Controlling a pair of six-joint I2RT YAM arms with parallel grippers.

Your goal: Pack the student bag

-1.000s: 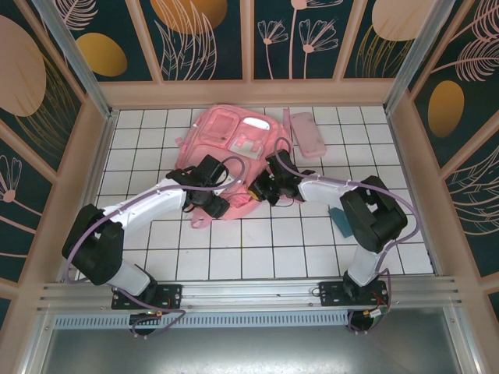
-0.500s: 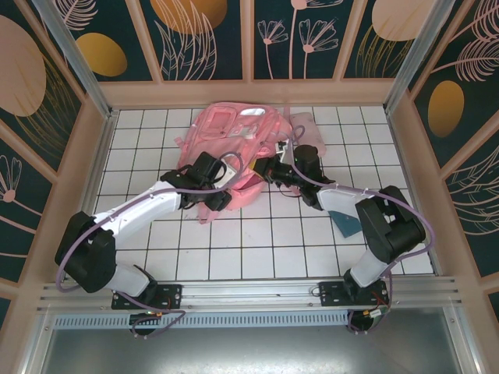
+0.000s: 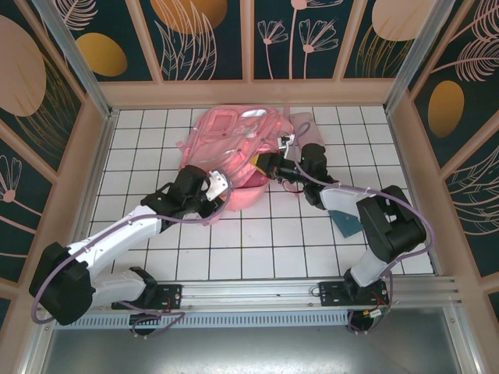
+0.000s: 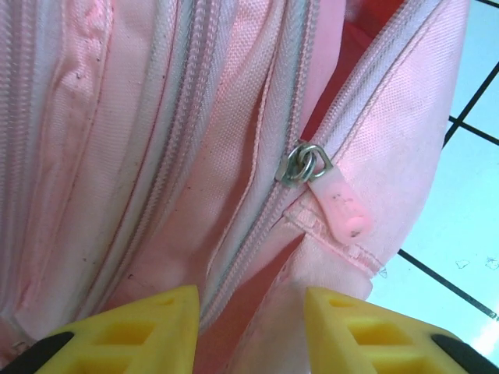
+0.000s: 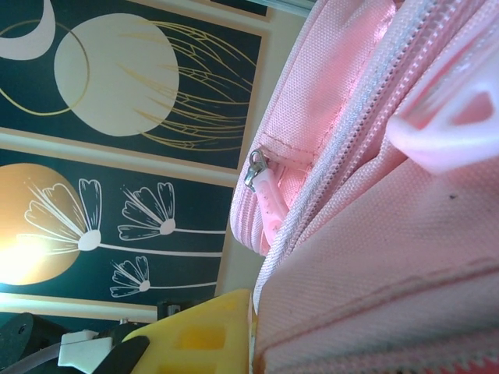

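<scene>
A pink backpack [image 3: 231, 139] lies at the far middle of the tiled table [image 3: 273, 234], where the left gripper [image 4: 249, 304] has its jaws partly apart astride the zipper [image 4: 253, 230] and the right gripper [image 3: 265, 165] touches the backpack's side, jaws unclear.

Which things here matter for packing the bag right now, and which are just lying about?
In the job: student bag; its zipper pull; left tool; right tool, both at the bag.
Lying about: pink pouch; flat teal item, both untouched.
</scene>
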